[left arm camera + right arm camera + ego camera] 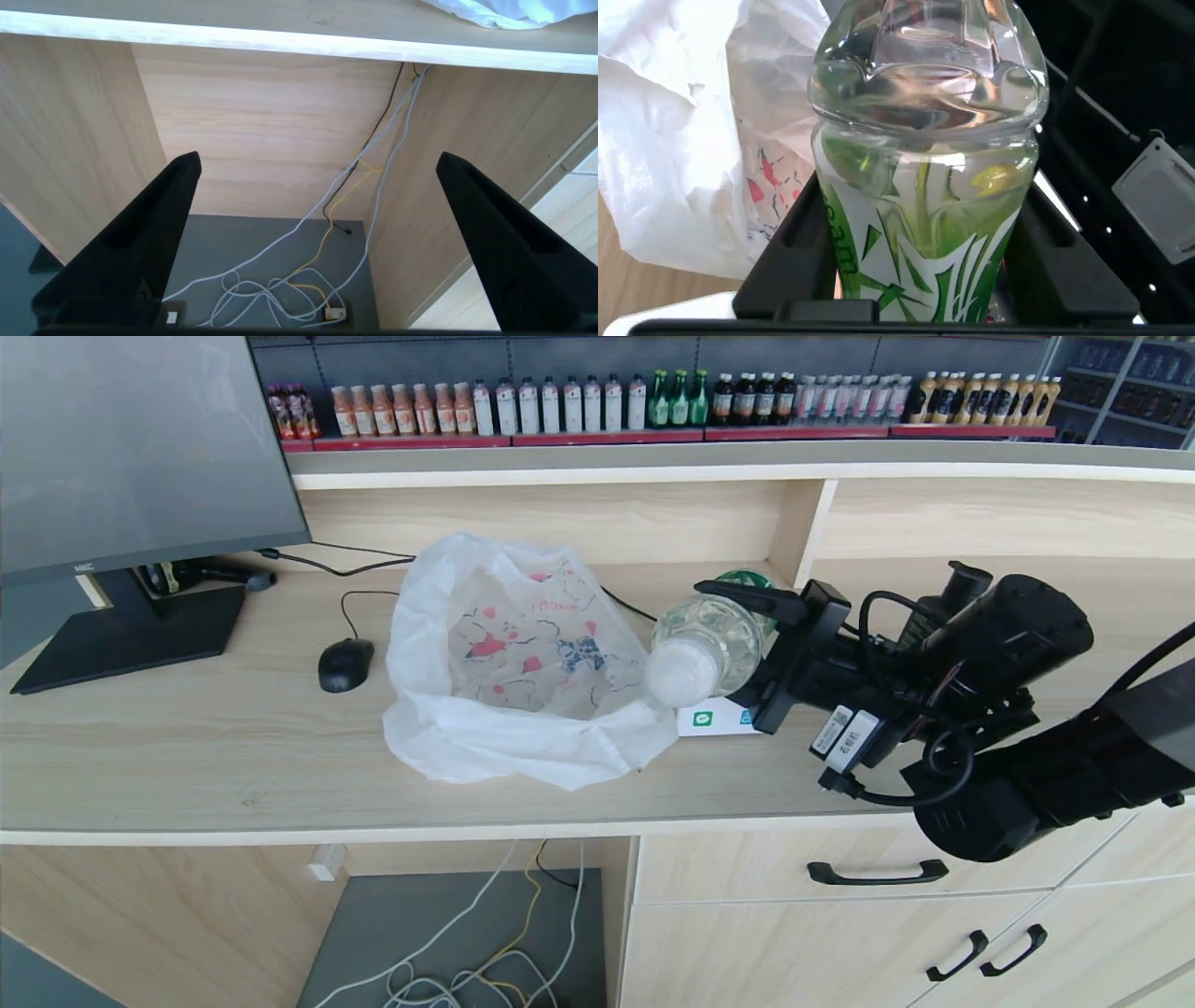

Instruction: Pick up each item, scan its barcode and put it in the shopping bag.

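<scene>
The right end effector [724, 644] clamps the green-labelled drink bottle [700, 653] sideways just beside the shopping bag [523, 663] on the counter [187, 756], so I'd carry it over the bag's mouth before releasing, while the left end effector [318, 163] hangs open.

mouse [345, 665] left of bag [523, 663] on counter [233, 747], monitor [140, 448] farther left; bottle [705, 649] at bag's right edge, above card [714, 721].
</scene>
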`<state>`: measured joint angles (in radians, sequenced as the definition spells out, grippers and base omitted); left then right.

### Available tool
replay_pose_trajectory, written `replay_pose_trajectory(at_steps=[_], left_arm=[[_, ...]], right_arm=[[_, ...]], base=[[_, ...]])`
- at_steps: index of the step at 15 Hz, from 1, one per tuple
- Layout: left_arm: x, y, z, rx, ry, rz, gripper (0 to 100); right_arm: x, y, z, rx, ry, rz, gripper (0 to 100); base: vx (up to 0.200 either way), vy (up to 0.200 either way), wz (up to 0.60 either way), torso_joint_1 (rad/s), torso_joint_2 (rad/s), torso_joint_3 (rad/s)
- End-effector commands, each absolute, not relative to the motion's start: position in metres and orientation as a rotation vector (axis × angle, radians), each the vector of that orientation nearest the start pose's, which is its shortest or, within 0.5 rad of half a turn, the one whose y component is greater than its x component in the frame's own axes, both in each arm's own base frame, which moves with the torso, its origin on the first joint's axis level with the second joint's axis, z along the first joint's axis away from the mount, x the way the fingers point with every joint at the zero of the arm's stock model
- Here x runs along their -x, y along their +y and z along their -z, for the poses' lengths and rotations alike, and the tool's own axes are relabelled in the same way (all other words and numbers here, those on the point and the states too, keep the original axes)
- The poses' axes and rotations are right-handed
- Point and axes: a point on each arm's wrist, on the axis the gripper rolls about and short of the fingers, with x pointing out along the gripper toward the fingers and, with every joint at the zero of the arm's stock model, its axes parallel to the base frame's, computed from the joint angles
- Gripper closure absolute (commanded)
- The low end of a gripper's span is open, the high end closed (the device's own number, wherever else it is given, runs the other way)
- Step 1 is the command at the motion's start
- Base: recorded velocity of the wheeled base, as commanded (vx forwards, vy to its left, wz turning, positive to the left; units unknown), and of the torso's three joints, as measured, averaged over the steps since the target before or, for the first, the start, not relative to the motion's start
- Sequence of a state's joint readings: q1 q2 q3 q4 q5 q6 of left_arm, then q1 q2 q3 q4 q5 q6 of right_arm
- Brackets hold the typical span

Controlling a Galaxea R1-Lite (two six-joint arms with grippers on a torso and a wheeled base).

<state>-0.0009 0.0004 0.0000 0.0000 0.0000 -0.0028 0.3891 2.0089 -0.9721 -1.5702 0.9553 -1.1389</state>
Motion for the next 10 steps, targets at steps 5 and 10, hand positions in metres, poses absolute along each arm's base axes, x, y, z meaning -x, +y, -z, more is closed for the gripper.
replay_pose_trajectory(at_steps=[5,10], left_arm=[[0.0228,0.0000,-0.0755,0.003,0.000,0.002,0],[0.0228,0.0000,-0.0755,0.003,0.000,0.002,0]], right_arm=[[-0.3300,0.1560,-0.1952,1.083,-1.217,-0.884,100],[-0.3306,0.1562,-0.1944,1.083,-1.216,-0.885,100]], base=[[0.000,0.000,0.00,0.000,0.00,0.000],[0.000,0.000,0.00,0.000,0.00,0.000]])
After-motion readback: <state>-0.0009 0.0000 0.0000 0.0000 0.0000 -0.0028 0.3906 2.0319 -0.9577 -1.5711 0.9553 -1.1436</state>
